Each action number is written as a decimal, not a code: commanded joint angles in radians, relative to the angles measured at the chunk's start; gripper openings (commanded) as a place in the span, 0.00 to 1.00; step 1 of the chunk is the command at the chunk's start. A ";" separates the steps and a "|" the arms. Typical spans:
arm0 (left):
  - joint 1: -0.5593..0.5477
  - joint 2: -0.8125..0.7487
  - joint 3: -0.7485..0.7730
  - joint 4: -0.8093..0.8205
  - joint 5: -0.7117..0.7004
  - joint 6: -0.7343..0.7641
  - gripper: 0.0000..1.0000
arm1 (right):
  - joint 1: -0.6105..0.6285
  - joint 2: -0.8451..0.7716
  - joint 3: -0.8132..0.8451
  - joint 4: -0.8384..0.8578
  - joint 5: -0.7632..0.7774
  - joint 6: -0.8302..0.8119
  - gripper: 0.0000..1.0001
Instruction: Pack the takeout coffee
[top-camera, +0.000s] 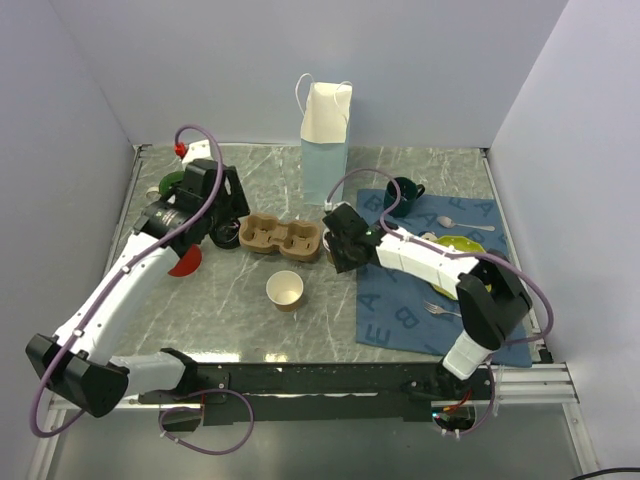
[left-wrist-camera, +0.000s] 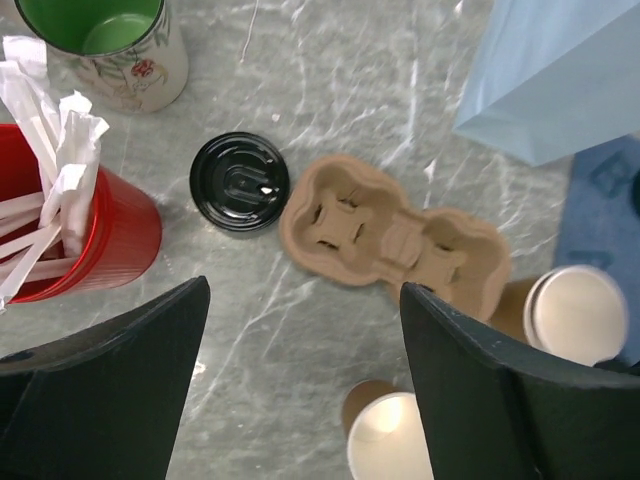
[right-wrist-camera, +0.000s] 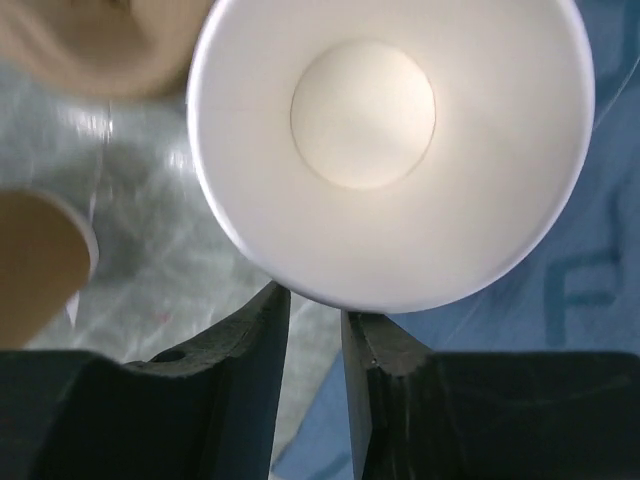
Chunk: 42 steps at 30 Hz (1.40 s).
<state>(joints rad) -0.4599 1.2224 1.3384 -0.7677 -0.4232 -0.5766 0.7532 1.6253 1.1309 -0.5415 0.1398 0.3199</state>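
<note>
Cup-loading step, I reckon: right gripper (right-wrist-camera: 314, 318), fingers barely parted, holds the small tan kraft paper cup (right-wrist-camera: 390, 150) beside the brown moulded-pulp 2-pocket carrier (left-wrist-camera: 395, 240), left gripper (left-wrist-camera: 302, 300) wide open and empty.

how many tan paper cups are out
2. One paper cup stands in front of the cup carrier; the other is at the carrier's right end, in the right gripper. More could hide behind the arms.
</note>
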 joint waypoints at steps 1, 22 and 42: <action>-0.002 0.040 -0.008 0.008 0.004 0.064 0.82 | -0.048 0.054 0.082 0.064 -0.003 -0.028 0.34; 0.136 0.607 0.363 -0.155 -0.063 -0.360 0.67 | 0.006 -0.341 -0.045 -0.029 0.006 0.034 0.36; 0.201 0.810 0.371 -0.147 -0.071 -0.474 0.51 | 0.038 -0.452 -0.059 -0.040 0.026 0.056 0.36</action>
<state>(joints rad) -0.2562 2.0613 1.7462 -0.9653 -0.4889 -1.0336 0.7876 1.1915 1.0744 -0.5999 0.1501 0.3702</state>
